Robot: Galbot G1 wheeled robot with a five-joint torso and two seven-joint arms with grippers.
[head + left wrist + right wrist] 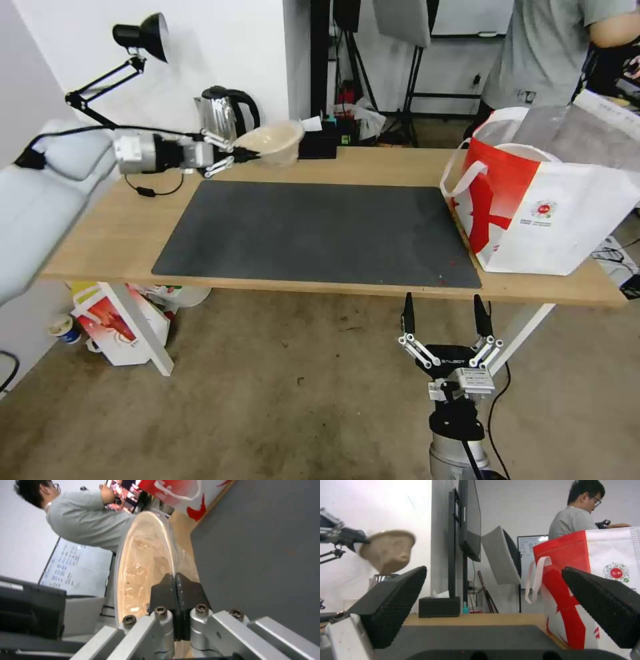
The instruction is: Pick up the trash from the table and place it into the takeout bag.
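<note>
At upper left of the head view, the beige bowl (270, 141) is held aloft, its rim pinched by the left gripper (230, 155). It is judged light, thin and crushable. The right gripper (445, 320) is parked, spread wide, at lower right.

The shallow beige bowl (146, 562) is showing a thin, glossy plastic skin, pinched between matt black pads (163, 592) on brushed-metal links of the left gripper (230, 155). The table (120, 227) is looking like smooth light wood under a matt dark grey mat (320, 233). At three o'clock the takeout bag (540, 213) is showing a cloth-like weave with silvery lining; the right gripper (445, 313) is bearing finely ribbed black pads (393, 600)
</note>
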